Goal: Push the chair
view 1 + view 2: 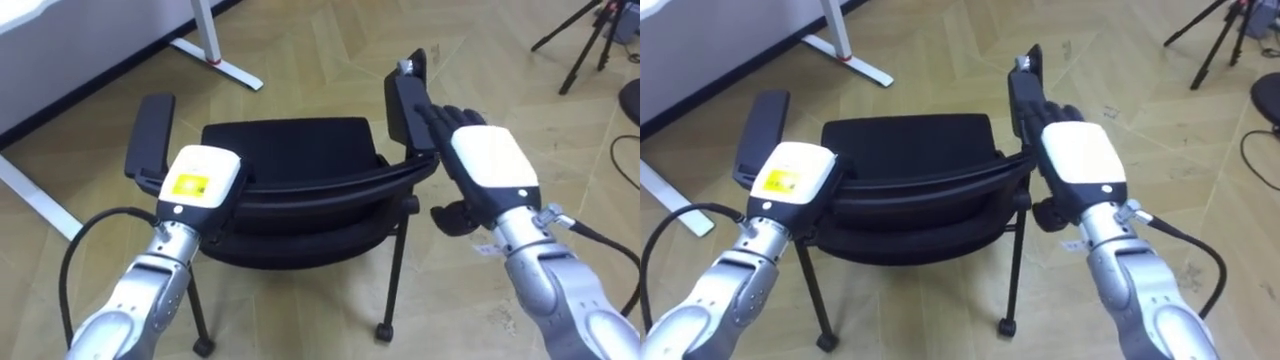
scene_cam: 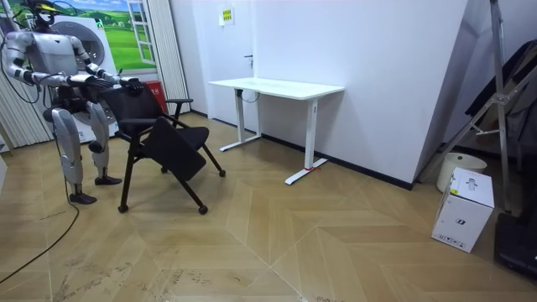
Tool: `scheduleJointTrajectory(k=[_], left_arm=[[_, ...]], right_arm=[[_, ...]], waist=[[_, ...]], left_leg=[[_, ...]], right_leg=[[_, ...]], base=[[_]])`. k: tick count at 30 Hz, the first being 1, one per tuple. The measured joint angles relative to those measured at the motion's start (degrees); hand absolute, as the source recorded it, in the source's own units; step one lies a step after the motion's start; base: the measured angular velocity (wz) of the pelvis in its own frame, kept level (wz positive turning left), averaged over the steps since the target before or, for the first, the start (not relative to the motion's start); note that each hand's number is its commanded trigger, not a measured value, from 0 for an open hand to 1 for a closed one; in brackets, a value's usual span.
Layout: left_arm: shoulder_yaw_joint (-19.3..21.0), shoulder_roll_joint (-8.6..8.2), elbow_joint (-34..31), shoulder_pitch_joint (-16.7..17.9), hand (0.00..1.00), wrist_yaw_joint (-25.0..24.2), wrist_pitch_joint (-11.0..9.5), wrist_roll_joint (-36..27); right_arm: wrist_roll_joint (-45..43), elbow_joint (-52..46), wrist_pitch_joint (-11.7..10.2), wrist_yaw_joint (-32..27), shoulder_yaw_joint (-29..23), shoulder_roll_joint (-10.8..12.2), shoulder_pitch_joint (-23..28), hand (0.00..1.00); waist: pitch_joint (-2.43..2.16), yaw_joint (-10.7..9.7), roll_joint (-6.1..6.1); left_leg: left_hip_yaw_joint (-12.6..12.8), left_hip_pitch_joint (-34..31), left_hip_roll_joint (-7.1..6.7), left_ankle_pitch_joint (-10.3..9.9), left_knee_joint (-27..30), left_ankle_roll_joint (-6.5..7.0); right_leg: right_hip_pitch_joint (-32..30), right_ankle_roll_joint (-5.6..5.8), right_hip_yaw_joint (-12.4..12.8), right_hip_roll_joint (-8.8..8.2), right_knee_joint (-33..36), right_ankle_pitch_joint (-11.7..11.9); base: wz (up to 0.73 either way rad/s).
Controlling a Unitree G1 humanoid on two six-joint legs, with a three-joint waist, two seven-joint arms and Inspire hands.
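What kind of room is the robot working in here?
Probably an office or test room: a white desk against the wall, a black chair with armrests, and a white box on the wooden floor.

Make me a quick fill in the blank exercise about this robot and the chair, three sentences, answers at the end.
1. The robot's left hand is on a ___ chair.
2. The right hand is open beside an ___.
3. The desk ahead of the chair is ___.
Answers: black; armrest; white.
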Motion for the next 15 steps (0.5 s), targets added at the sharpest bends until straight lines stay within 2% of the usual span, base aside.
scheduleJointTrajectory(k=[7,15], left_arm=[[-0.2,0.05,0.0,-0.5,1.00,0.0,-0.6,0.0],[-0.4,0.04,0.1,-0.6,1.00,0.0,-0.8,0.1]], right_arm=[[-1.0,0.0,-0.4,2.4,1.3,-0.1,-0.6,0.00],[-1.9,0.0,-0.6,3.7,2.5,-0.1,-2.4,0.00]], waist=[[-0.01,0.0,-0.05],[-0.01,0.2,-0.04]], left_leg=[[-0.7,-0.6,-0.03,0.0,0.1,0.00],[-0.9,-0.5,-0.03,0.0,0.1,0.00]], right_leg=[[-0.2,0.00,-1.3,-0.08,0.0,0.0],[-0.1,0.00,-1.4,-0.08,0.0,0.0]], base=[[0.05],[0.00]])
